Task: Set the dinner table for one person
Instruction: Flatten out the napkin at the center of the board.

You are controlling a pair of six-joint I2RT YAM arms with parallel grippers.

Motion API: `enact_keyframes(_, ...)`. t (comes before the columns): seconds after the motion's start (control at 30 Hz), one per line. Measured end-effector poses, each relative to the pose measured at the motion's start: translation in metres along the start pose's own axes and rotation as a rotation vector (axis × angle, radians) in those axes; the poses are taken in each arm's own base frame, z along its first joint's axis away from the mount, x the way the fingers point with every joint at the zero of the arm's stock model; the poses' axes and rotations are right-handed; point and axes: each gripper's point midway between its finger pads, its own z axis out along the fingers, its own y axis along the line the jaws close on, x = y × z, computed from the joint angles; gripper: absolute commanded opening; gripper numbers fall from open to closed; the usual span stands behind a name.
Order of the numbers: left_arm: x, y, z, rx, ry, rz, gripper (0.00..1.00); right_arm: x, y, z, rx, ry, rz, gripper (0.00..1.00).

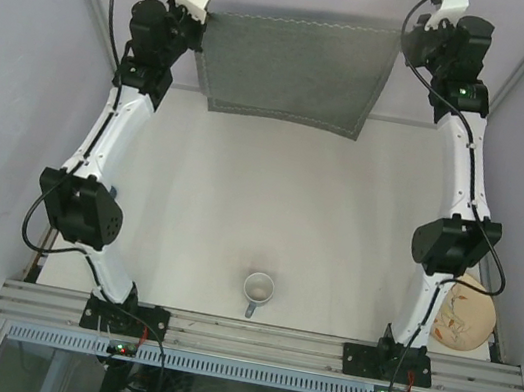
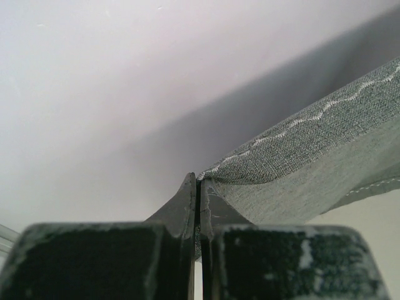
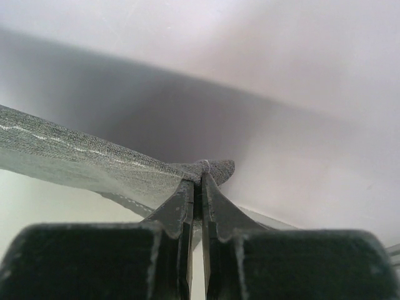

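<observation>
A square dark grey stitched cloth (image 1: 295,65) hangs lifted over the far end of the off-white dinner table (image 1: 272,198), its lower edge drooping toward the surface. My left gripper (image 1: 207,22) is shut on the cloth's left upper corner. In the left wrist view the cloth (image 2: 312,162) runs off to the right from the pinched gripper (image 2: 199,181). My right gripper (image 1: 405,36) is shut on the right upper corner. In the right wrist view the cloth (image 3: 94,165) stretches left from the gripper (image 3: 201,180), with a small tip poking past it.
A grey mug (image 1: 258,288) stands upright near the table's front edge, handle toward the arms' bases. A beige plate (image 1: 470,314) leans at the front right corner behind the right arm. Pale walls enclose the table on the left, right and far sides.
</observation>
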Motion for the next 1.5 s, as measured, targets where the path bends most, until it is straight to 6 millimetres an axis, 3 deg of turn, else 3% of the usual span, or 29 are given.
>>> enact_keyframes(0.17,-0.001,-0.001,0.0,0.006,-0.003,0.001,0.01,0.001,0.001,-0.005,0.002,-0.002,-0.003,0.0)
enact_keyframes(0.33,-0.013,0.008,0.02,-0.008,-0.038,-0.001,0.0,-0.015,-0.005,0.002,0.02,-0.053,-0.016,0.0)
enact_keyframes(0.53,-0.008,0.009,0.034,-0.012,-0.047,-0.006,0.0,-0.018,-0.011,0.012,0.038,-0.081,-0.028,0.0)
enact_keyframes(0.63,-0.015,0.013,0.042,-0.023,-0.068,-0.001,0.0,-0.017,-0.012,0.016,0.044,-0.089,-0.032,0.0)
enact_keyframes(0.77,-0.025,0.017,0.044,-0.032,-0.093,0.008,0.0,-0.025,-0.012,0.017,0.055,-0.115,-0.043,0.0)
enact_keyframes(0.8,-0.035,0.02,0.043,-0.039,-0.115,0.016,0.0,-0.027,-0.012,0.018,0.057,-0.125,-0.049,0.0)
enact_keyframes(0.97,-0.04,0.026,0.051,-0.058,-0.142,0.021,0.0,-0.041,-0.014,0.022,0.078,-0.177,-0.082,0.0)
enact_keyframes(1.1,-0.037,0.026,0.051,-0.057,-0.138,0.019,0.0,-0.038,-0.013,0.024,0.078,-0.17,-0.085,0.0)
enact_keyframes(1.23,-0.011,0.018,0.044,-0.044,-0.088,0.004,0.0,-0.02,-0.012,0.028,0.074,-0.131,-0.08,0.0)
enact_keyframes(1.37,0.028,0.004,0.028,-0.018,0.009,-0.026,0.0,0.026,-0.004,0.024,0.043,-0.01,-0.063,0.0)
enact_keyframes(1.5,0.063,-0.009,-0.001,0.014,0.119,-0.058,0.0,0.075,0.017,-0.003,-0.028,0.136,-0.042,0.0)
